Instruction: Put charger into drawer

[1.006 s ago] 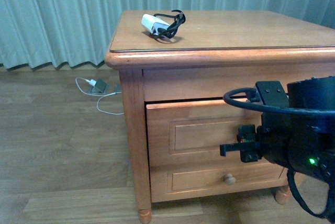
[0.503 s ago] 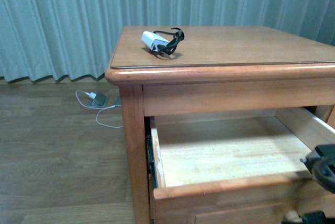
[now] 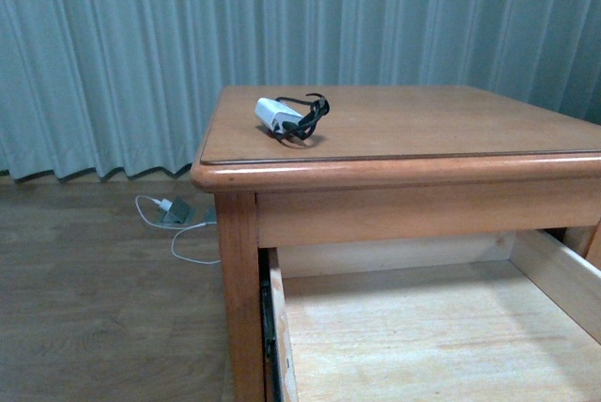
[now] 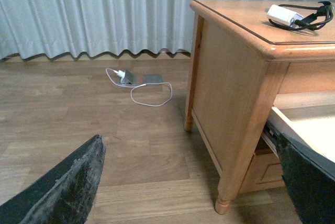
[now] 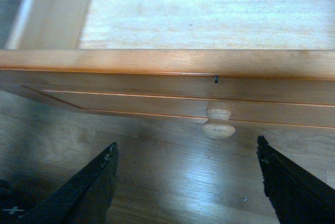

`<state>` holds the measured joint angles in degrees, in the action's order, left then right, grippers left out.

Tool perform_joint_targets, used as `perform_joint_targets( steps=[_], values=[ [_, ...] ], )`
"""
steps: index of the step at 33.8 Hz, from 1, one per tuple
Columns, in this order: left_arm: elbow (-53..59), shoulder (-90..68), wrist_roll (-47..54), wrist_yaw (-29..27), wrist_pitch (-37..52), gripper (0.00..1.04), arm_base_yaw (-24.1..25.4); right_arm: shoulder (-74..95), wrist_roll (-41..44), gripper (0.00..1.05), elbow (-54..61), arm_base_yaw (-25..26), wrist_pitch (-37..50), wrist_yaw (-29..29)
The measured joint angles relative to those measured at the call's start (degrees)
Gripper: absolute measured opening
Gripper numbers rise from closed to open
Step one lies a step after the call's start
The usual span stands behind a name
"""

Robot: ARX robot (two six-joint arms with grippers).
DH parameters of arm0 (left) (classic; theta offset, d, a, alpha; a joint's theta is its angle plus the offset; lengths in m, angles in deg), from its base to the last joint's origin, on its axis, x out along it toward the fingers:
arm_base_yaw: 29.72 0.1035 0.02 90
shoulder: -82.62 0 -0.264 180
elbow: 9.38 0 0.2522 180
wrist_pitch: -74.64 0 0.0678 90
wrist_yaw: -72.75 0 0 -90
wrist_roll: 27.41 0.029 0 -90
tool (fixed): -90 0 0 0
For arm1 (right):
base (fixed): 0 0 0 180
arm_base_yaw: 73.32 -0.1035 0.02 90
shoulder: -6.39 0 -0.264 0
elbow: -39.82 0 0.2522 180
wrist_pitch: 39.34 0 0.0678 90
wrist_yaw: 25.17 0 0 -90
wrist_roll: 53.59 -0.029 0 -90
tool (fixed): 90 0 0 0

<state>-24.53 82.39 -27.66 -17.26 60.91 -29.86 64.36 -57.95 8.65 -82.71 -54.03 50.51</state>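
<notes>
The charger (image 3: pixel 279 115), a small white block with a coiled black cable, lies on the wooden table top (image 3: pixel 432 125) near its back left corner; it also shows in the left wrist view (image 4: pixel 284 14). Below it the drawer (image 3: pixel 394 255) stands pulled out, its pale inside bare. Neither gripper shows in the front view. My right gripper (image 5: pixel 186 148) hangs open just in front of the drawer front (image 5: pixel 157 69), near the round pale knob (image 5: pixel 219 123) and holding nothing. My left gripper (image 4: pixel 189 145) is open above the floor beside the table's left side, far from the charger.
A white-cabled plug with a grey device (image 3: pixel 175 209) lies on the wooden floor left of the table, also seen from the left wrist (image 4: pixel 126 76). A pale green curtain (image 3: pixel 282 17) hangs behind. The table leg (image 4: pixel 230 182) stands close to my left gripper.
The drawer went from nearly shut to pulled wide open. My right arm, at the drawer front a second ago, has dropped out of the front view, which now looks higher.
</notes>
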Motion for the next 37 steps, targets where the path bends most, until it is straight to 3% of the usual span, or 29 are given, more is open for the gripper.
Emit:
perform_joint_targets(
  steps=[3,11,17,19,23,26,31,32,37],
  values=[
    [0.0,0.0,0.0,0.0,0.0,0.98,0.0,-9.3,-1.4,0.97,-0.3,3.0,-6.0,-3.3],
    [0.0,0.0,0.0,0.0,0.0,0.98,0.0,-26.4,-4.3,0.96,-0.4,10.8,-8.6,-10.3],
    [0.0,0.0,0.0,0.0,0.0,0.98,0.0,-28.6,-5.9,0.95,0.0,12.0,-7.4,-9.2],
    [0.0,0.0,0.0,0.0,0.0,0.98,0.0,-30.4,-3.2,0.87,3.8,10.5,1.6,0.1],
    [0.0,0.0,0.0,-0.1,0.0,0.98,0.0,-34.2,1.1,0.71,9.3,9.7,14.1,12.5],
    [0.0,0.0,0.0,0.0,0.0,0.98,0.0,-36.1,2.4,0.59,10.3,9.7,15.9,14.6],
    [0.0,0.0,0.0,0.0,0.0,0.98,0.0,-38.8,3.8,0.27,12.8,9.5,15.1,14.3],
    [0.0,0.0,0.0,0.0,0.0,0.98,0.0,-39.3,4.1,0.28,13.0,9.5,14.9,14.4],
    [0.0,0.0,0.0,0.0,0.0,0.98,0.0,-39.7,4.1,0.60,13.1,9.5,14.8,14.3]
  ],
)
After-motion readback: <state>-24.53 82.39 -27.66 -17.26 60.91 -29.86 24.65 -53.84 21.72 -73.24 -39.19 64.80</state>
